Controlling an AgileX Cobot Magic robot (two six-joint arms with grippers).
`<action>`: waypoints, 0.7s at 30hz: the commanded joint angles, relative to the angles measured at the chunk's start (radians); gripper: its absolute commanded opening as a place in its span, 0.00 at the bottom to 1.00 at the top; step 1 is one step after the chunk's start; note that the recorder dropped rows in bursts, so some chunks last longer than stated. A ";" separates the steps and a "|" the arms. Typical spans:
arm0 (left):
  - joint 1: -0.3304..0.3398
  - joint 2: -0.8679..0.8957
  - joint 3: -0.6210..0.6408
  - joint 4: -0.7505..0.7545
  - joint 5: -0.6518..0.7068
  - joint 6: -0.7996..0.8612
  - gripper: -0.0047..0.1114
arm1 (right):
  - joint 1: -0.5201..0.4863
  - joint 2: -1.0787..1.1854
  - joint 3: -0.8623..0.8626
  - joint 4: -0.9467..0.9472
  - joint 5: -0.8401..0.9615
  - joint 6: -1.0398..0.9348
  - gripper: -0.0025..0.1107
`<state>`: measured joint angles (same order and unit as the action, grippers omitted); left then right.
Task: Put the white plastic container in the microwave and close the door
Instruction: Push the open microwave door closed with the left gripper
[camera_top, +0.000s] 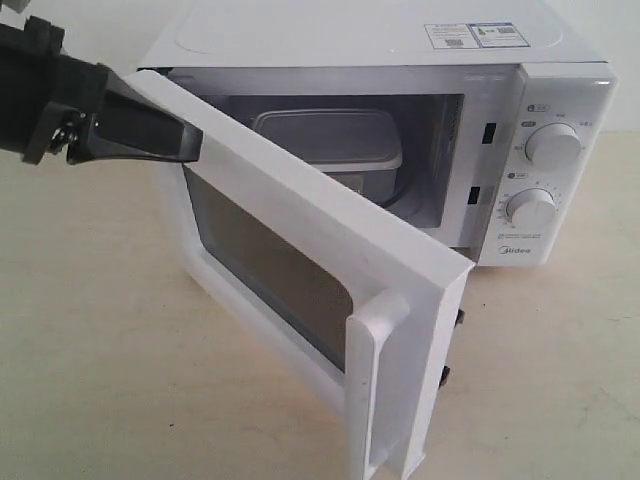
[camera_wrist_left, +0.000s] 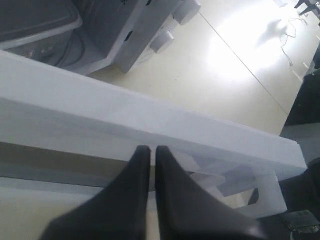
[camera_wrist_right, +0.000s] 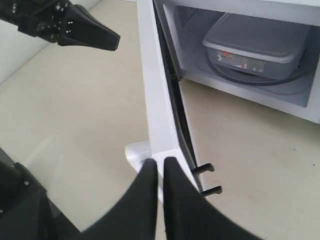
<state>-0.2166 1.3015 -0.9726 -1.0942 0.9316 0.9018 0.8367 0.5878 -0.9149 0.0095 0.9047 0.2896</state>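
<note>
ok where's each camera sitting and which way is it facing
Exterior: off the arms, facing the microwave, its open door and the white plastic container inside; left end effector at upper left.
Left wrist: above the door's top edge, looking down past its shut end effector.
Right wrist: beside the door's free edge, facing into the microwave past the shut right end effector.
Shared: all three show door and container.

White microwave door (camera_top: 280, 270) hides the lower half of the translucent-white plastic container (camera_top: 330, 135); stickers (camera_top: 478, 35) at one o'clock unreadable.
</note>
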 joint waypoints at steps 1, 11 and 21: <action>-0.005 0.021 -0.029 -0.016 0.006 0.008 0.08 | -0.002 -0.007 0.066 0.049 -0.088 0.014 0.02; -0.005 0.057 -0.029 0.029 -0.034 0.045 0.08 | -0.002 -0.007 0.117 0.120 -0.162 0.017 0.02; -0.005 0.163 -0.029 -0.098 -0.052 0.188 0.08 | -0.002 -0.007 0.117 0.130 -0.169 0.019 0.02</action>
<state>-0.2166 1.4416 -0.9937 -1.1203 0.8944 1.0290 0.8367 0.5840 -0.8029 0.1401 0.7477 0.3106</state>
